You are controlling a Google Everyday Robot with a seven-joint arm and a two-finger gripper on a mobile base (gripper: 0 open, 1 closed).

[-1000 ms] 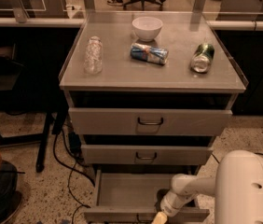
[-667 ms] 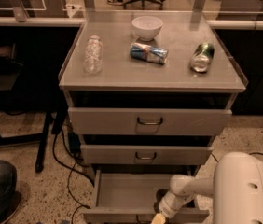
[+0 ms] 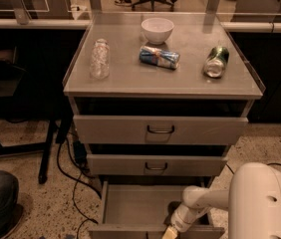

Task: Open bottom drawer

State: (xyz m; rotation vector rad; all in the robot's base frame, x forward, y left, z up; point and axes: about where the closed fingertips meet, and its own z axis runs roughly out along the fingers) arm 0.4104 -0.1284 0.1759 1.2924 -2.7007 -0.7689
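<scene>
Bottom drawer [image 3: 136, 204] sits pulled way out, tray showing | gripper [image 3: 170, 231] down at its front edge, right of middle | grip: can't tell tbh

Frame edge crops end effector [image 3: 170, 231] at bottom drawer [image 3: 135, 203] front.

Matt metal bottom drawer [image 3: 135, 204], smooth pale gripper [image 3: 171, 231] at its front

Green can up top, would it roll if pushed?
Probably: the green can lies on its side, so a sideways nudge should roll it. Looks like thin metal, likely light. The gripper is down at the open bottom drawer.
</scene>
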